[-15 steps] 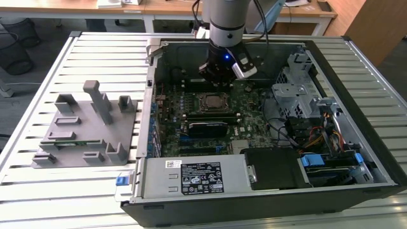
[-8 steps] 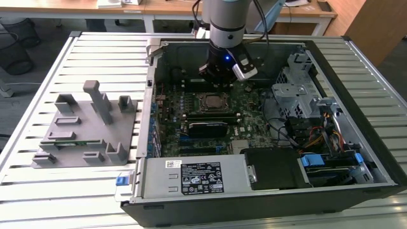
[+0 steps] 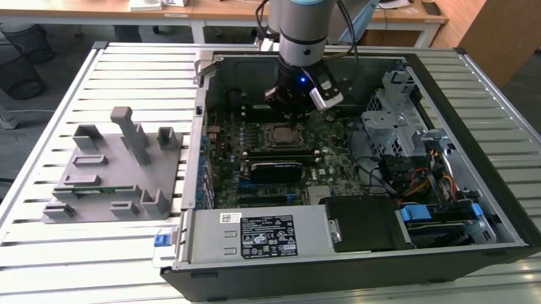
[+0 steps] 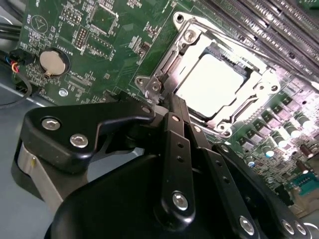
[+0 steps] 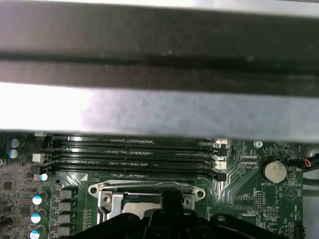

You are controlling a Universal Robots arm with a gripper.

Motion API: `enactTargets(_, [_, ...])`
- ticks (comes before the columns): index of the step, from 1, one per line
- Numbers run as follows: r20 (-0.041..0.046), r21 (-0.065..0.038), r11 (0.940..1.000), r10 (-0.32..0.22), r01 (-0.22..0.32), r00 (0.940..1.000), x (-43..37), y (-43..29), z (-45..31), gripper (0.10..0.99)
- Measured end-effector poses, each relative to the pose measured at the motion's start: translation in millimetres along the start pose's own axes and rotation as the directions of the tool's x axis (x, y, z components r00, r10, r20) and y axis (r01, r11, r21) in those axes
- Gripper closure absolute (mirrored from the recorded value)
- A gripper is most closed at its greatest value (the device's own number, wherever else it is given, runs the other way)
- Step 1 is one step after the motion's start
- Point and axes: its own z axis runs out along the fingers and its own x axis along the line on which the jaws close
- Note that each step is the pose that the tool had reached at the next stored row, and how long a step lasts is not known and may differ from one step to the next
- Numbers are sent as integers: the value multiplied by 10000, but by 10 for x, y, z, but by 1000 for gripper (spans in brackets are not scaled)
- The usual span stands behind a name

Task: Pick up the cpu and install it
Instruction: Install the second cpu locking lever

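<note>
The cpu [image 4: 213, 82], a pale silver square, lies flat inside the motherboard socket [image 4: 187, 37], whose metal frame surrounds it. In the exterior view the cpu [image 3: 282, 133] sits in the middle of the green board inside the open computer case. My gripper [image 4: 175, 102] hangs just above the socket's edge, its black fingers together and nothing between them. The exterior view has the gripper [image 3: 292, 113] a little beyond the socket, toward the case's back wall. In the first wrist view the gripper [image 5: 169, 201] covers part of the socket frame [image 5: 107, 190].
A grey plastic holder [image 3: 110, 171] stands on the slatted table at the exterior view's left, outside the case. Black memory slots [image 5: 134, 157] run beside the socket, and a coin battery [image 4: 52, 62] sits nearby. A drive cage [image 3: 397, 120], cables and the power supply [image 3: 262, 234] crowd the case.
</note>
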Motion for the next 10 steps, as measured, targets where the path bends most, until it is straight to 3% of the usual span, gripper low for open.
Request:
enactTargets(6, [-4, -5, 10000, 1, -1, 10000, 0, -38, -15, 980])
enactTargets(10, [-5, -28, 10000, 1, -1, 10000, -5, -32, -141, 980])
